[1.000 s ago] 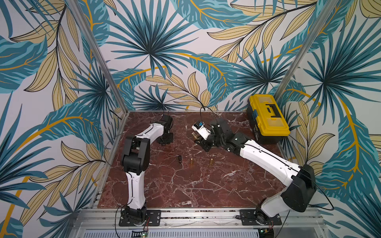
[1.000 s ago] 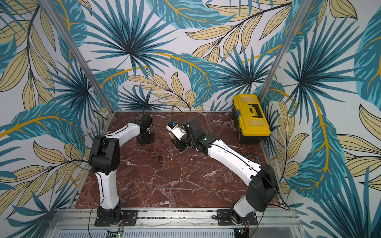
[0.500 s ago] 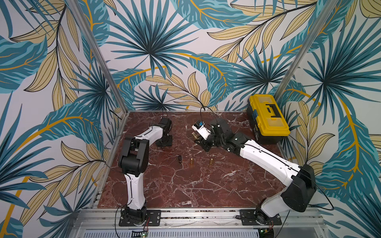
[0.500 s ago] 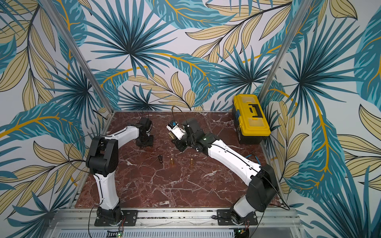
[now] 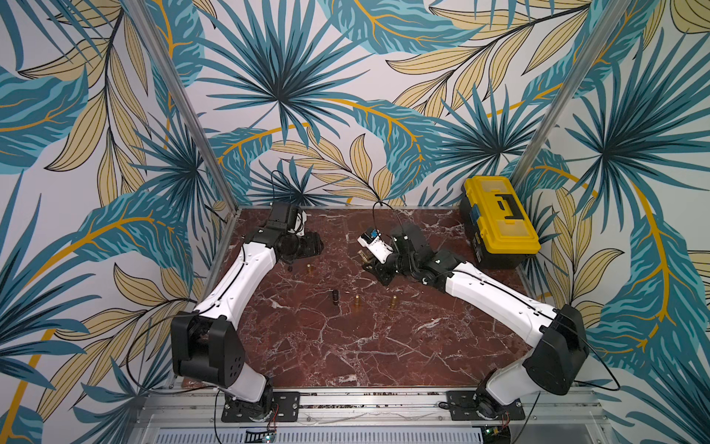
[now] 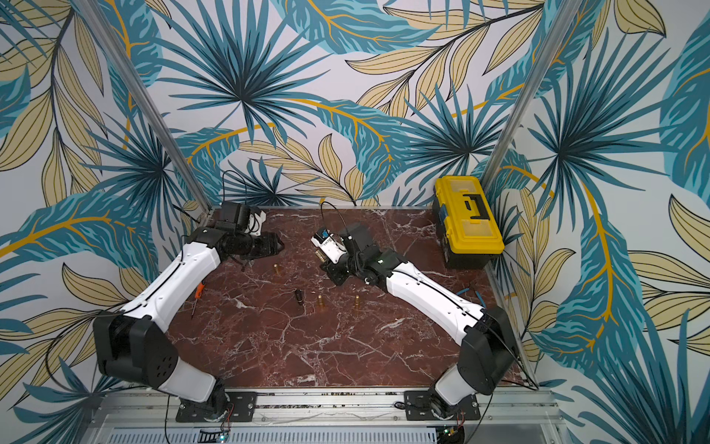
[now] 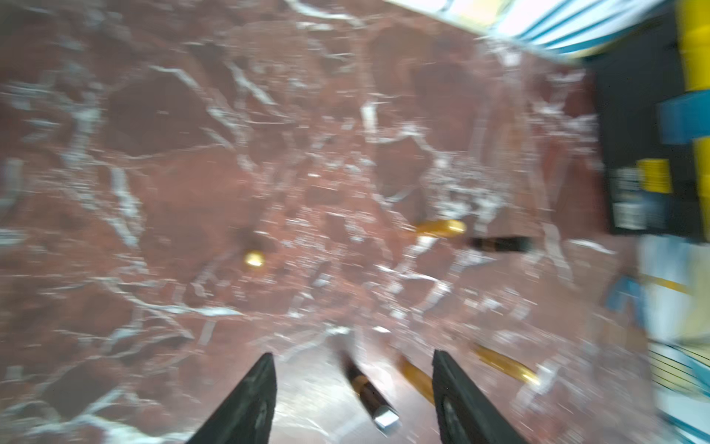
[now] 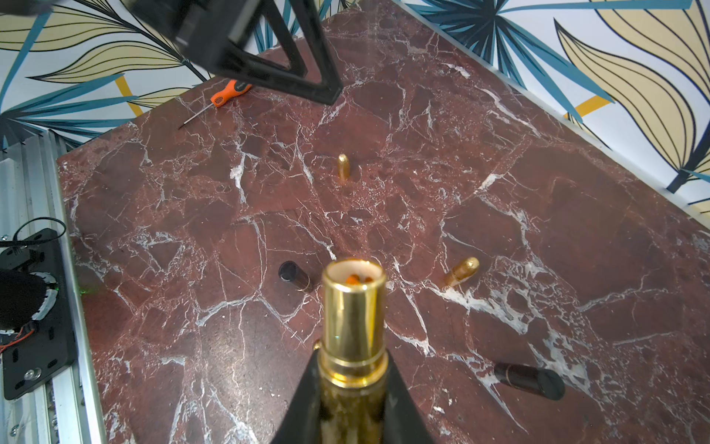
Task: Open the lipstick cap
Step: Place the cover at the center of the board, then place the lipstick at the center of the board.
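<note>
Gripping the lipstick [image 8: 353, 307] by its lower body, the right gripper [image 8: 351, 357] has its jaws closed firmly on either side of the tube, just below the gold collar. The lipstick is uncapped: its open gold mouth faces away from the wrist, and orange product shows inside. In both top views it is held off the marble tabletop [image 5: 345, 346], over the rear middle, pointing toward the left arm's side. The left gripper [image 7: 353, 353] has its jaws standing apart with nothing between them. Its wrist view is blurred, and only the table and loose pieces show through the gap. This gripper sits low near the rear left corner, well apart from the right gripper. One gold bullet-shaped piece [image 5: 308, 267] stands upright on the table near the left gripper. Nearer the middle, a black tube [image 5: 335, 296], a second gold piece [image 5: 357, 301] and a third gold piece [image 5: 392, 301] form a rough row. A second black tube [image 8: 530, 380] stands upright in the right wrist view. Which of these loose pieces is this lipstick's cap cannot be determined. An orange-handled screwdriver [image 6: 198, 290] lies beside the left arm. A yellow toolbox [image 5: 499, 219] stands closed in the rear right corner.
</note>
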Motion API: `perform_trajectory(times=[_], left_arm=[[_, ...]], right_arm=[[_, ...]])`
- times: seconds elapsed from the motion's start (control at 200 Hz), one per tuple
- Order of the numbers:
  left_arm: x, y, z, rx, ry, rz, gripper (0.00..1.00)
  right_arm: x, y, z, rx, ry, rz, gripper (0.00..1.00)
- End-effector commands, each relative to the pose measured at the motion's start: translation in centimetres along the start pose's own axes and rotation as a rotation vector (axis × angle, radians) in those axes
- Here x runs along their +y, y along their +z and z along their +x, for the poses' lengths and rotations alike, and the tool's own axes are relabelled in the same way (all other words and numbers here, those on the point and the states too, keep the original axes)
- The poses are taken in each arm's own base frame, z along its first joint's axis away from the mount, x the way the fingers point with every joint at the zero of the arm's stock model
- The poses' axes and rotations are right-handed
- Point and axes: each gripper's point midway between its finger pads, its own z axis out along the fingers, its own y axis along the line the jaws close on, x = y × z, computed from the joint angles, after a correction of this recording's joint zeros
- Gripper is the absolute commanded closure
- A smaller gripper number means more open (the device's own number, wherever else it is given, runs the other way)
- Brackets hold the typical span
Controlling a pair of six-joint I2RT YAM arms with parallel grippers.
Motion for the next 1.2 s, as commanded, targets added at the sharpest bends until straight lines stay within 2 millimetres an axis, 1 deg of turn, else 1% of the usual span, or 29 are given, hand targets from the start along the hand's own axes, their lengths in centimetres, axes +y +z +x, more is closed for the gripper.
perform_trajectory(times=[0.0, 0.07, 0.14, 0.17, 0.255, 0.361, 0.466, 0.566, 0.666, 0.766, 0.871, 1.016, 1.192], left_arm=[[-4.1, -1.1, 4.2, 0.170, -0.088, 0.235, 0.34], [-6.3, -1.8, 5.4, 0.207, -0.085, 0.308, 0.34], [-8.2, -2.5, 6.0, 0.233, -0.066, 0.365, 0.34], [-8.8, -2.6, 6.1, 0.240, -0.057, 0.378, 0.34], [-9.6, -2.3, 6.4, 0.261, -0.046, 0.393, 0.34], [-10.0, -1.6, 6.5, 0.277, -0.030, 0.394, 0.34], [-9.9, -0.7, 6.4, 0.287, -0.028, 0.381, 0.35], [-9.7, -0.4, 5.9, 0.276, -0.020, 0.366, 0.36], [-9.7, -0.3, 5.4, 0.261, -0.011, 0.356, 0.38], [-9.8, -0.2, 4.8, 0.248, -0.007, 0.350, 0.43], [-9.9, 0.0, 4.9, 0.260, -0.010, 0.358, 0.47], [-10.0, 0.0, 5.0, 0.263, -0.008, 0.363, 0.54], [-9.9, -0.1, 4.9, 0.256, -0.003, 0.357, 0.56]], right_arm=[[0.5, 1.7, 0.7, 0.013, 0.018, -0.036, 1.00], [0.5, 2.3, 0.7, 0.021, 0.020, -0.045, 1.00], [0.7, 2.8, 0.6, 0.027, 0.019, -0.060, 1.00], [0.8, 3.0, 0.6, 0.030, 0.018, -0.062, 1.00], [1.1, 3.4, 0.2, 0.028, 0.017, -0.074, 1.00], [1.4, 3.7, -0.3, 0.024, 0.008, -0.078, 1.00], [1.5, 3.9, -0.4, 0.034, 0.004, -0.079, 1.00], [1.7, 3.8, -0.4, 0.035, 0.000, -0.081, 1.00], [1.8, 3.7, -0.4, 0.038, 0.000, -0.085, 1.00], [2.0, 3.6, -0.3, 0.040, -0.002, -0.090, 1.00], [2.1, 3.8, -0.1, 0.045, -0.003, -0.094, 1.00], [2.3, 4.0, -0.1, 0.047, -0.007, -0.096, 1.00], [2.5, 3.9, -0.2, 0.045, -0.016, -0.100, 1.00]])
